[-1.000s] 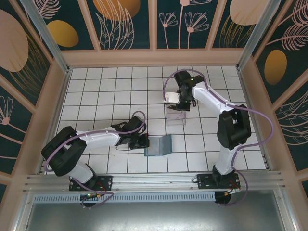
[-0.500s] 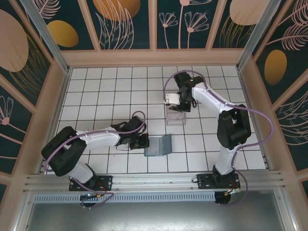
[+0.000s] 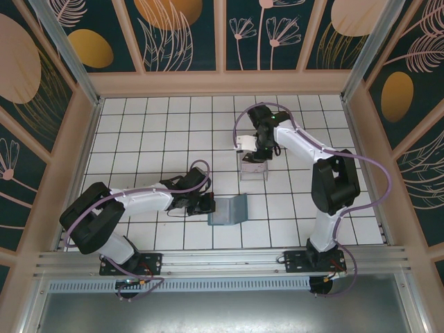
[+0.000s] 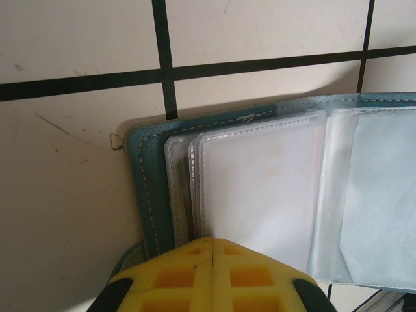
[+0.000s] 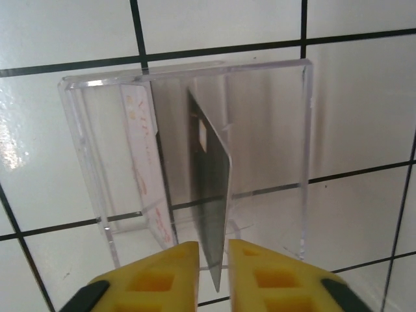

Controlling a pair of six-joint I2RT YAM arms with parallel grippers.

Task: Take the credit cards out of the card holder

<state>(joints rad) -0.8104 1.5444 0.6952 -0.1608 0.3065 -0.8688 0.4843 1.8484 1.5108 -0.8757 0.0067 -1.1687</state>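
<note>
From above, we see the left claw at the edge of the teal card holder. Its wrist view adds a soft stitched cover and glossy clear sleeves just ahead of jaws pressed shut, the holder's right side cut off. The right claw hangs over the clear tray. Its wrist view shows jaws narrowly parted, with a dark credit card edge-on between them. We cannot tell whether they touch it. A pale credit card stands left of them.

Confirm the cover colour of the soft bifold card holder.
Teal-blue, pale stitching: the soft bifold card holder shows best in left wrist view.
</note>
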